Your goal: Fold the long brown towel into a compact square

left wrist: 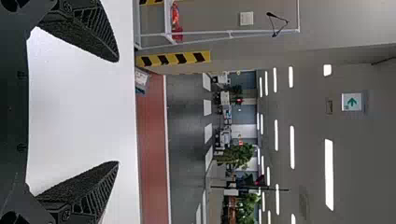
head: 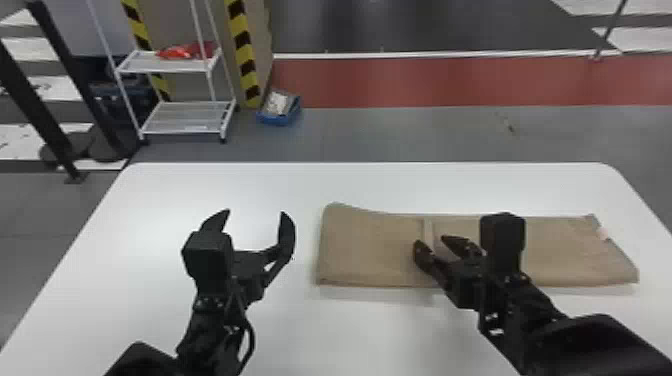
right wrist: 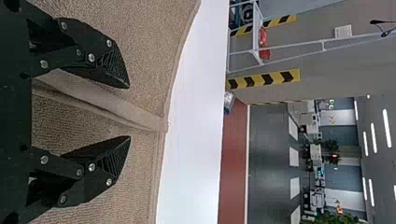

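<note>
over the middle of the brown towel point(head: 370, 250), right gripper point(head: 430, 240): fingers spread apart, tips pointing toward the far side; in the right wrist view a paler band point(head: 427, 230) of the cloth runs between its two fingers point(right wrist: 105, 60) and on to the towel's far edge; contact of the tips with the cloth: cannot tell.

left of the towel, well clear of its left end, left gripper point(head: 255, 212): fingers wide apart over bare tabletop, tips also toward the far side; in the left wrist view white table surface shows between them.

towel: lies on the right part of the white table point(head: 360, 335), long side running left to right, near edge roughly straight; far-left corner rounded and set a little farther off than the rest of the far edge; right end slants, its near corner reaching farther right than its far corner; small white tag point(head: 603, 233) at that right end.

beyond the table: grey floor point(head: 400, 135), then a red floor strip point(head: 450, 82); at far left a white rack point(head: 162, 67) with a red item point(head: 182, 51) on its upper shelf; black-and-yellow striped tape point(head: 244, 50) beside it; blue box point(head: 280, 120) on the floor just right of the rack, whitish contents; dark posts point(head: 72, 70) farther left.
</note>
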